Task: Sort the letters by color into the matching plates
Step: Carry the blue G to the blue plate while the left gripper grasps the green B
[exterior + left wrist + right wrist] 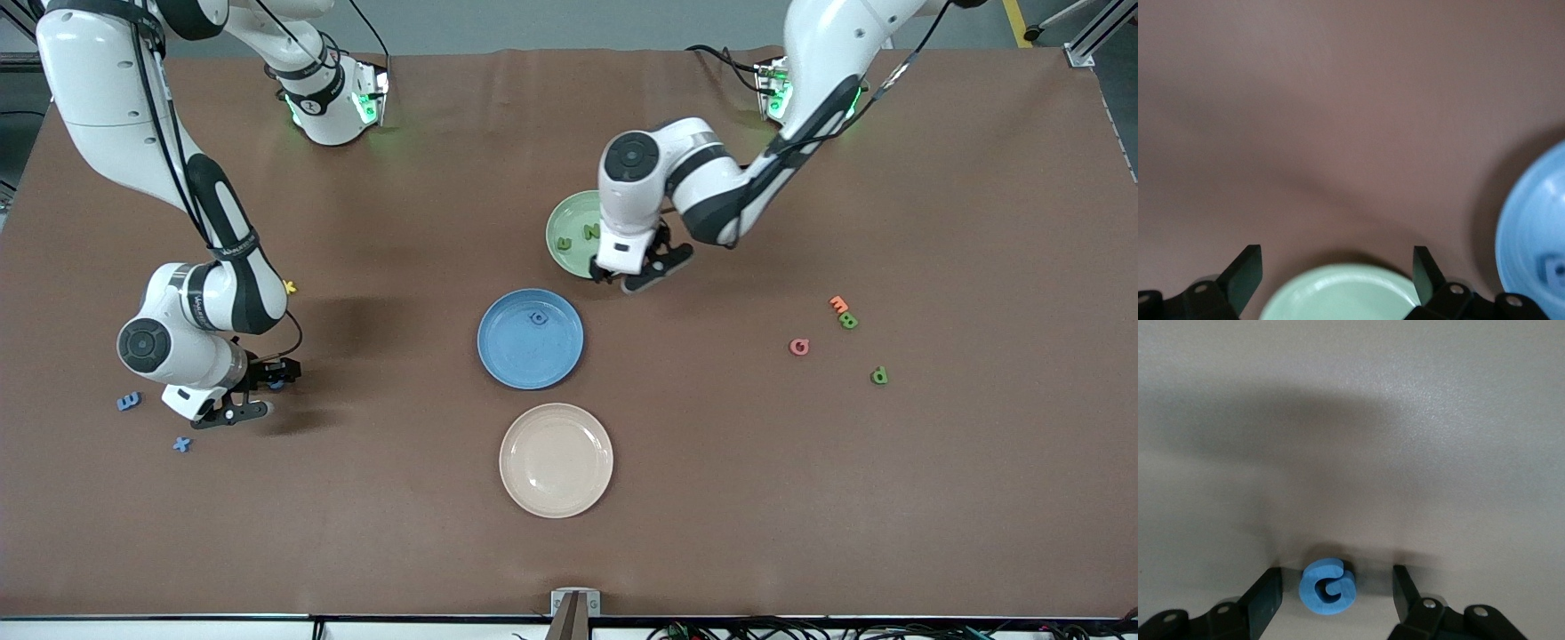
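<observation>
Here, on the brown cloth-covered table [800,498], a round cream-beige plate [556,460] sits bare toward the edge nearest the front camera, with the round medium-blue plate [530,339] just farther from the camera and one small blue letter [538,317] lying in it. Farther still, the round pale-green plate [569,233] holds two small green letters [576,236] and is partly covered by the left arm's wrist. The left gripper [636,271] hangs over that plate's rim, fingers [1245,275] spread wide and holding nothing.

Toward the left arm's end of the table lie loose pieces: an orange letter [838,304] touching a green letter B [848,320], a pink round letter [799,347] near them, and a green letter P [879,375] nearer the camera. A small yellow letter [288,286] peeks out beside the right arm.

Toward the right arm's end, the right gripper [258,391] is low over the cloth, its fingers [1265,600] apart on either side of a chunky blue curled letter [1327,587] without touching it. A blue letter E [129,402] and a blue letter X [181,444] lie near that edge.
</observation>
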You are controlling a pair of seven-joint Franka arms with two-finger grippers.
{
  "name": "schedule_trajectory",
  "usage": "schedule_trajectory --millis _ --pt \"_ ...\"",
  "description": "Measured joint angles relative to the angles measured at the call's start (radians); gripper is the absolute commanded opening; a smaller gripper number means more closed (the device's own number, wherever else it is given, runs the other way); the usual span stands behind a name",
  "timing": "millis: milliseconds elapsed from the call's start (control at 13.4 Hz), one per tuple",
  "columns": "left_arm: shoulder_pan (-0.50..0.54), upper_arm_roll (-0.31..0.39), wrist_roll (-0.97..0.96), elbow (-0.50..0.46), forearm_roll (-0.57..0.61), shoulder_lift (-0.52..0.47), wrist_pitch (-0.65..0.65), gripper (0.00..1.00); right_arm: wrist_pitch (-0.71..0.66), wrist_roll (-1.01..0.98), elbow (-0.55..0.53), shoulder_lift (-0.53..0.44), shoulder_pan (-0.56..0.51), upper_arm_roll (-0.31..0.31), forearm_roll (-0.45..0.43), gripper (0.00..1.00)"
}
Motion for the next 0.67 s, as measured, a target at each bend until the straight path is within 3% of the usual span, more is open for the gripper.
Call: schedule_trajectory --millis 149,299,672 --pt "0.078 0.001 0.097 -0.003 0.0 -0.043 -0.059 0.98 0.0 0.0 0.003 -0.003 0.0 0.0 0.0 0.32" --pt "0.163 0.001 0.164 -0.012 0.0 -0.064 -0.082 0.97 -0.003 0.0 0.004 -0.007 0.0 0.0 0.0 0.22" --pt "0.439 0.003 0.42 -0.062 0.002 -0.098 -0.085 0.92 -0.007 0.0 0.006 -0.012 0.0 0.001 0.0 0.17"
